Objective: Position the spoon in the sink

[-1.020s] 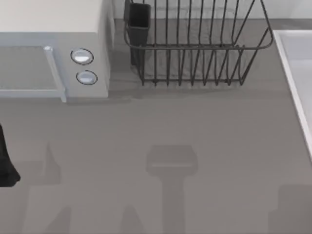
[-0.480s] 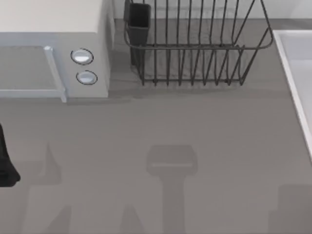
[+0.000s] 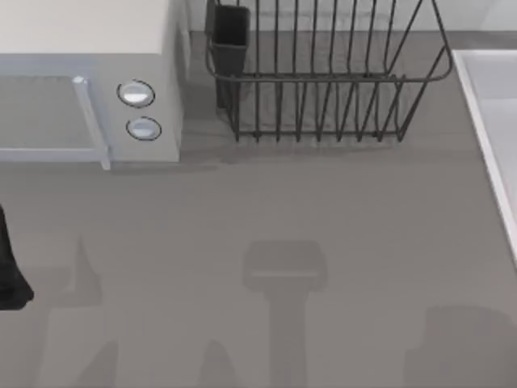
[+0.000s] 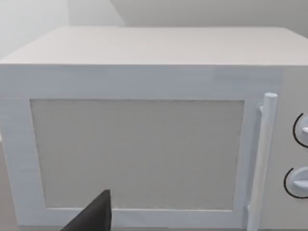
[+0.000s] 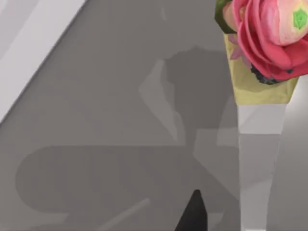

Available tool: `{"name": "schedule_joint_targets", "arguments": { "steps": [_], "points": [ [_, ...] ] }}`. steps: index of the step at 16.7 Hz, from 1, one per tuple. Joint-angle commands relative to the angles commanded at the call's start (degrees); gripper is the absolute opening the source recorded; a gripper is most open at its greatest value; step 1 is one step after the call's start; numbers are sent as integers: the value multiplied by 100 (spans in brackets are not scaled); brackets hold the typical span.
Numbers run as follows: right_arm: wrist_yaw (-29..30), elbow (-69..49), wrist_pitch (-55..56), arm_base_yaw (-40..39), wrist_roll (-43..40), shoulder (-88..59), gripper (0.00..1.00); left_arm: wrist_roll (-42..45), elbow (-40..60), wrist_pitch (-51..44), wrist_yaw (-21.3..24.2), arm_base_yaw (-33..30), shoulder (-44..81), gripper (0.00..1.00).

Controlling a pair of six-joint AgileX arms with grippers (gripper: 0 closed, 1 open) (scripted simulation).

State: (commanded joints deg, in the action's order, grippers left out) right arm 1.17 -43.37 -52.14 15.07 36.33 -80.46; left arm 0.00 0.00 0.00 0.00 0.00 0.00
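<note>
Starting at the table's left edge, my left arm is cut off, facing the microwave. Dish rack sits centre; sink is cropped right. I cannot tell either gripper's state.

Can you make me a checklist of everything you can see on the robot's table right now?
Surface: grey table, with soft shadows near its front edge.
Job's things: the sink, a pale basin with a raised rim, sits at the table's right edge. Spoon: nothing seen.
Clutter: white microwave at the back left, door shut, two round knobs; dark wire dish rack at the back middle with a dark cup at its left end; a pink flower in a yellow pot in the right wrist view.
Grippers: left arm is a dark shape at the table's left edge; a dark fingertip faces the microwave. Right fingertip above the table.
Cables: nothing seen.
Surroundings: pale wall behind the microwave.
</note>
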Motion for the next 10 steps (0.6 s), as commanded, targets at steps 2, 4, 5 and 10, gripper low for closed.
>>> {"name": "schedule_joint_targets", "arguments": {
  "steps": [2, 4, 5, 10],
  "points": [
    [1, -365, -671, 18, 2, 218, 0, 0, 0, 0, 0, 0, 0, 100],
    [1, -665, -1108, 28, -7, 429, 0, 0, 0, 0, 0, 0, 0, 100],
    [1, -766, -1237, 29, -15, 510, 0, 0, 0, 0, 0, 0, 0, 100],
    [-3, -811, -1299, 19, -13, 546, 0, 0, 0, 0, 0, 0, 0, 100]
  ]
}}
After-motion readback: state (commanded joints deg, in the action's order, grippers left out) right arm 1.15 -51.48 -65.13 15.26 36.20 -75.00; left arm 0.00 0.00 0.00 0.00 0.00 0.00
